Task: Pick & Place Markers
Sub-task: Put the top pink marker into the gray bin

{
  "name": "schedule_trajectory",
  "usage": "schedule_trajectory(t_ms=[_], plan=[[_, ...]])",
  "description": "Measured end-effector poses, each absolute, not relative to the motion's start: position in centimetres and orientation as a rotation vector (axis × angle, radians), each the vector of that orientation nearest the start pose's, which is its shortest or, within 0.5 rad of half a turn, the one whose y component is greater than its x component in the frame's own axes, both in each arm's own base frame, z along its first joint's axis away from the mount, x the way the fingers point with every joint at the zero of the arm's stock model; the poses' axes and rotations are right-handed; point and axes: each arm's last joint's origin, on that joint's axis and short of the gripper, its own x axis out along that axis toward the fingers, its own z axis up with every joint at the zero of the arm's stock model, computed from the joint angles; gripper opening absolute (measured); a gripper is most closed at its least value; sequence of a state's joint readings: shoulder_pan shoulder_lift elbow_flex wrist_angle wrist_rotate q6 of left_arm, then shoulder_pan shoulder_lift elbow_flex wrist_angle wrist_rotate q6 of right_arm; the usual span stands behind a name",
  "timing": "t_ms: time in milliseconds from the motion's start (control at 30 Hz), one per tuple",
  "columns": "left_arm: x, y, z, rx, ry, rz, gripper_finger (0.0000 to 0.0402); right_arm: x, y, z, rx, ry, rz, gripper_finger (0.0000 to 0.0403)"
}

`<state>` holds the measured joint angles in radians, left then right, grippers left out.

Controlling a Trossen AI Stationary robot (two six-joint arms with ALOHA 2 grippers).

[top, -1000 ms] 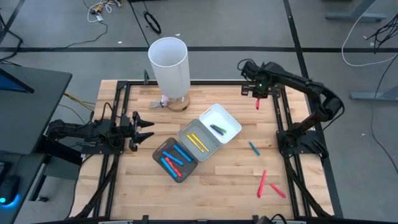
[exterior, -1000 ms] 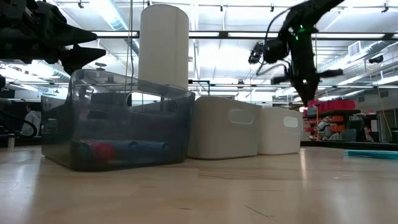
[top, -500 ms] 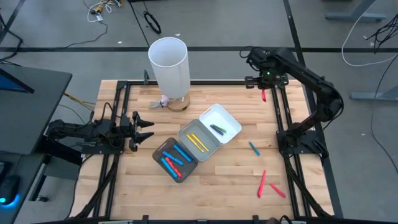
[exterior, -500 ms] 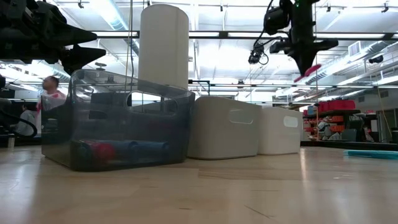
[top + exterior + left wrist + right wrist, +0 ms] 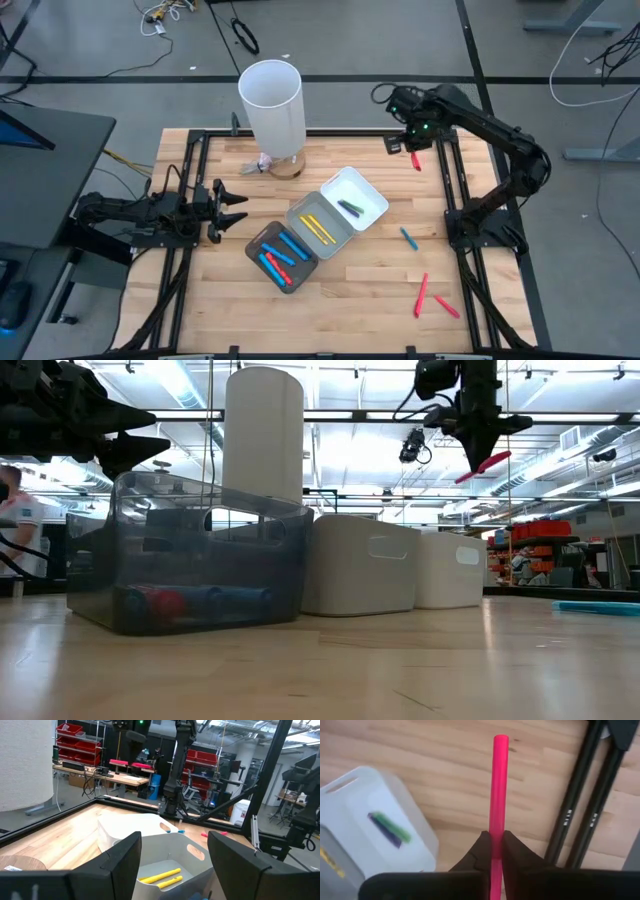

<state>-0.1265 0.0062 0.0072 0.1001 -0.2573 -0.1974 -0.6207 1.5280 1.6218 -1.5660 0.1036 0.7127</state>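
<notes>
My right gripper (image 5: 415, 150) is high above the table's far right part and is shut on a red marker (image 5: 483, 466). Three trays stand in a row mid-table. The white tray (image 5: 372, 193) holds a dark green marker, the grey tray (image 5: 300, 212) holds yellow markers, and the dark tray (image 5: 256, 243) holds blue and red ones. A blue marker (image 5: 408, 238) and two red markers (image 5: 421, 295) (image 5: 447, 306) lie flat on the wood at the right. My left gripper (image 5: 235, 203) waits open at the table's left, level and facing the trays. My right gripper pinches the red marker between its two fingers (image 5: 482, 851), partway along the marker's shaft (image 5: 495, 832). The fingers point down from above. The marker is lifted clear of everything and sits tilted, one end higher than the other.
A tall white cylinder (image 5: 272, 105) stands on a round base at the far middle of the table. A black frame rail (image 5: 455, 180) runs along the right side under my right arm. Open wood lies at the near left and near middle.
My right gripper has risen well above the table with the red marker and has rolled about its own axis. The marker, which hung low beside the white tray's height, now sits high and tilted.
</notes>
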Motion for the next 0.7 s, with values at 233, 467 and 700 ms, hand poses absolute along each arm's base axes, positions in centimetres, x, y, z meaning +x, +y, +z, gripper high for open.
schedule_trajectory(t_ms=[233,467,700], plan=[[9.6,-0.5,17.5,-0.216,-0.112,0.121,0.0234,23.6,-12.0,34.6,0.864,1.265,-1.013,0.0013],[9.6,-0.5,17.5,-0.216,-0.112,0.121,0.0234,27.1,-9.8,34.0,0.830,1.297,-0.947,0.0013],[9.6,-0.5,17.5,-0.216,-0.112,0.121,0.0234,31.7,-9.0,34.9,0.789,1.274,-0.873,0.0013]])
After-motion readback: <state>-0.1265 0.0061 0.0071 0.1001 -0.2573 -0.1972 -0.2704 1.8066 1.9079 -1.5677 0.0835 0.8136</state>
